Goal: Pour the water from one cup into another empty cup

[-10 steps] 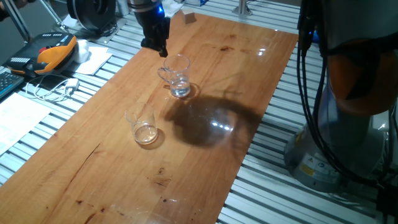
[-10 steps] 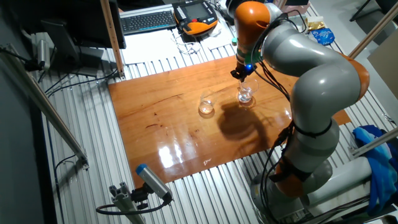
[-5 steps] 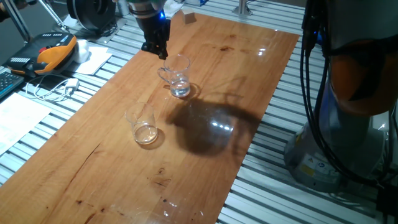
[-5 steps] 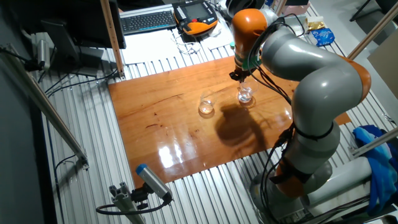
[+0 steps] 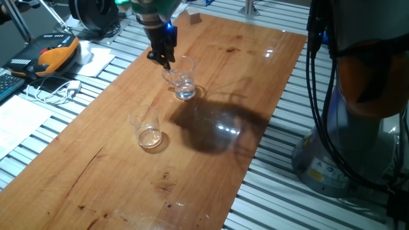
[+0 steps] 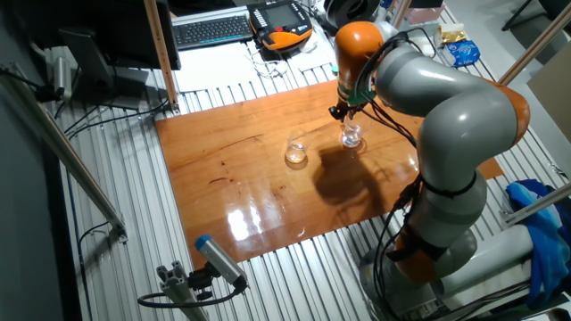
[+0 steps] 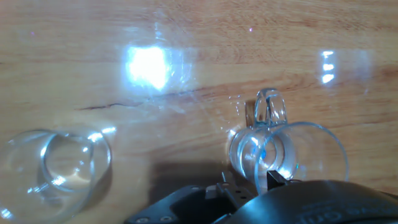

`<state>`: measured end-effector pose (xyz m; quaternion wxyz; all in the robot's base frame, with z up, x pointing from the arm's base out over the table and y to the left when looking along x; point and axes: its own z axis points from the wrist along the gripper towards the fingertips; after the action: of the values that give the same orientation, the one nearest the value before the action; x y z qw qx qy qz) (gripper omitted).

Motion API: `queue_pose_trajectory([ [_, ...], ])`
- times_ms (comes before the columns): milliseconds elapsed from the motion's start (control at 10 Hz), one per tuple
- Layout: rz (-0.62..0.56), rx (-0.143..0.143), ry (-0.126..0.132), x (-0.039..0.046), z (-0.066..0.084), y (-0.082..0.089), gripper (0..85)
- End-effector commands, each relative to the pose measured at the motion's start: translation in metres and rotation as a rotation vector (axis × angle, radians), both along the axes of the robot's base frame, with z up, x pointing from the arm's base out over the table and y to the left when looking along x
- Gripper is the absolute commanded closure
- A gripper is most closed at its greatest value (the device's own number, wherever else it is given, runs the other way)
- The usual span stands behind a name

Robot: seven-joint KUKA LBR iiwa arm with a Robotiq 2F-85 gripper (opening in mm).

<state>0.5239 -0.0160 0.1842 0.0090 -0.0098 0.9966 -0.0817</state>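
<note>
The cup with the loop handle point(image 5: 183, 78) stands upright on the wooden table point(image 5: 243, 70), with the water point(image 5: 185, 93) low in its base. My gripper point(image 5: 165, 61) hangs at its far-left rim, above the handle side, and looks open. In the hand view the handle point(image 7: 270, 109) points away from me, and a dark fingertip point(image 7: 273, 179) shows just inside the rim of the handled cup point(image 7: 292, 155). The empty handleless cup point(image 5: 147, 128) stands apart, nearer the front left; it shows in the hand view as the tumbler point(image 7: 55, 167) at the left. From the other side I see the gripper point(image 6: 342, 112), the handled cup point(image 6: 352, 135) and the tumbler point(image 6: 296, 153).
An orange-and-black pendant point(image 5: 50, 52), white cables and papers lie on the slatted bench left of the table. The robot's base and black cables point(image 5: 358, 121) stand to the right. A keyboard point(image 6: 212, 29) sits behind the table.
My gripper has come down and slightly nearer, from above the handled cup to its rim. Neither cup has moved.
</note>
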Motion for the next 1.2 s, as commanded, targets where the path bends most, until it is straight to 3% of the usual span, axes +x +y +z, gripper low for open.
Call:
queue_pose_trajectory([
  [0,0.006,0.018,-0.003,0.0014,-0.009,-0.004,51.0],
  [200,0.018,0.039,-0.015,0.0049,-0.025,-0.012,51.0],
  [700,0.026,0.045,-0.024,0.0064,-0.036,-0.016,51.0],
  [1100,0.043,0.048,-0.048,0.0066,-0.05,-0.023,51.0],
])
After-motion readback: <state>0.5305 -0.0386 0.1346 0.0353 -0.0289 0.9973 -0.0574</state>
